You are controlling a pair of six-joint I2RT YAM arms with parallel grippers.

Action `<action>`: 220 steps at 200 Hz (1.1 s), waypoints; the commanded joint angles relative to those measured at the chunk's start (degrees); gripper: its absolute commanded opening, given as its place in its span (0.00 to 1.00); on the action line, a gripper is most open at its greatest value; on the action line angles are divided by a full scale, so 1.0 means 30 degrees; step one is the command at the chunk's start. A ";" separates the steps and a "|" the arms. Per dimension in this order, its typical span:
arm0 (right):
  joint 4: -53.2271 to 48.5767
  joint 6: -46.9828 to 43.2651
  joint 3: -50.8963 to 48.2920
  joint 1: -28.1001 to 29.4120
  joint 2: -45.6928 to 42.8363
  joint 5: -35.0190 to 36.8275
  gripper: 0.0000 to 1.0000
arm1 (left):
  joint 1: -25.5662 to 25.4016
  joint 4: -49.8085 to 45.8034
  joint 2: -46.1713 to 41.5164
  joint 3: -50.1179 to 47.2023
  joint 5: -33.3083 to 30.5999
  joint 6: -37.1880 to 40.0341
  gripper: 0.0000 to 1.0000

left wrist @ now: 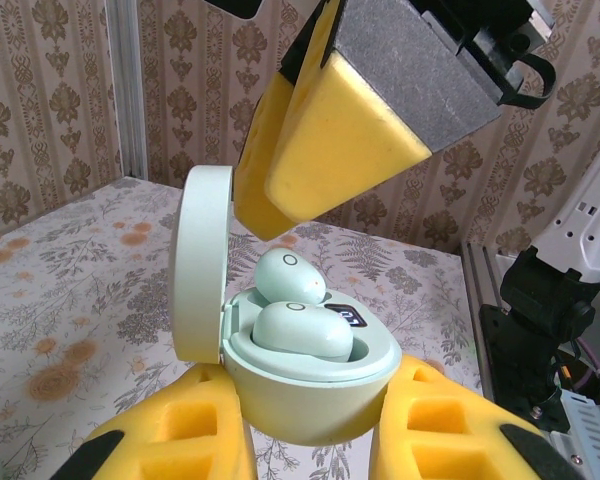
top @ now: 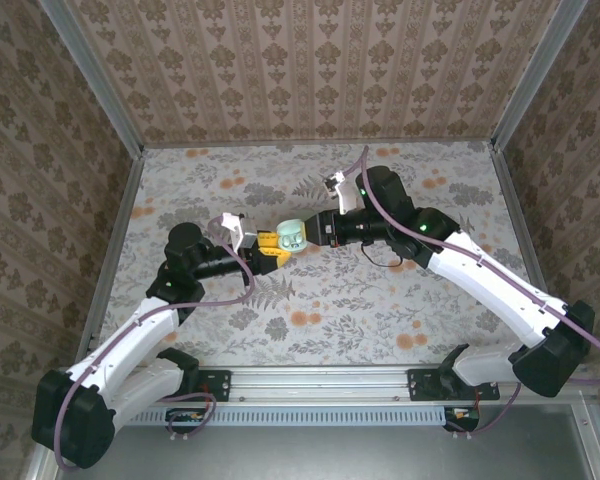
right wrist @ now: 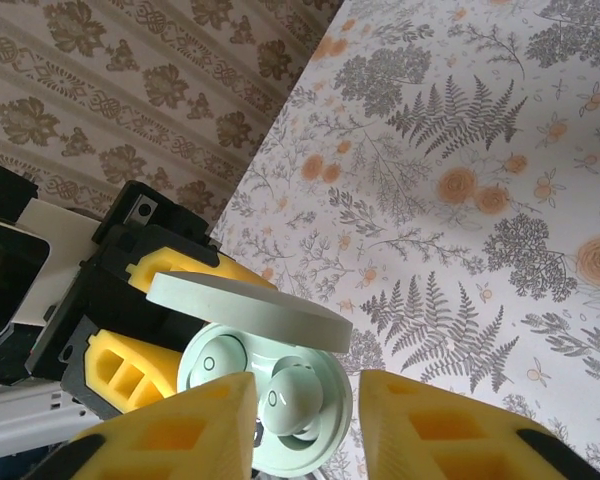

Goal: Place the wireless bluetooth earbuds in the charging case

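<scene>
The left gripper [top: 276, 246] is clamped on the base of the charging case [left wrist: 310, 395]; the case's lid [left wrist: 198, 265] stands open, hinged upright; both wireless bluetooth earbuds [left wrist: 302, 332] sit inside the case; just above the case, the right gripper [right wrist: 305, 392] hangs with its jaws slightly apart, gripping nothing.

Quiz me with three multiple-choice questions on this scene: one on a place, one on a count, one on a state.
1. Where is the charging case? A lying loose on its side; B held in the left gripper; C stacked on a box.
2. How many earbuds sit inside it? A none; B one; C two.
3. Its lid is: A open; B shut; C detached.
Key: 1 B, yellow fingers flank its base; 2 C, two mint buds fill it; 3 A, it stands raised.
</scene>
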 commanded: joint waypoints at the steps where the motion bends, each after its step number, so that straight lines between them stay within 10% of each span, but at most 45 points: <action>1: -0.0481 0.0175 0.0464 0.0237 -0.0435 0.0260 0.29 | -0.0150 0.0505 0.0082 0.0527 0.0323 -0.0191 0.03; 220: -0.1307 -0.0393 0.2147 0.0724 0.1265 -0.0589 0.25 | -0.0160 0.0153 -0.0005 0.0616 0.0309 0.0024 0.03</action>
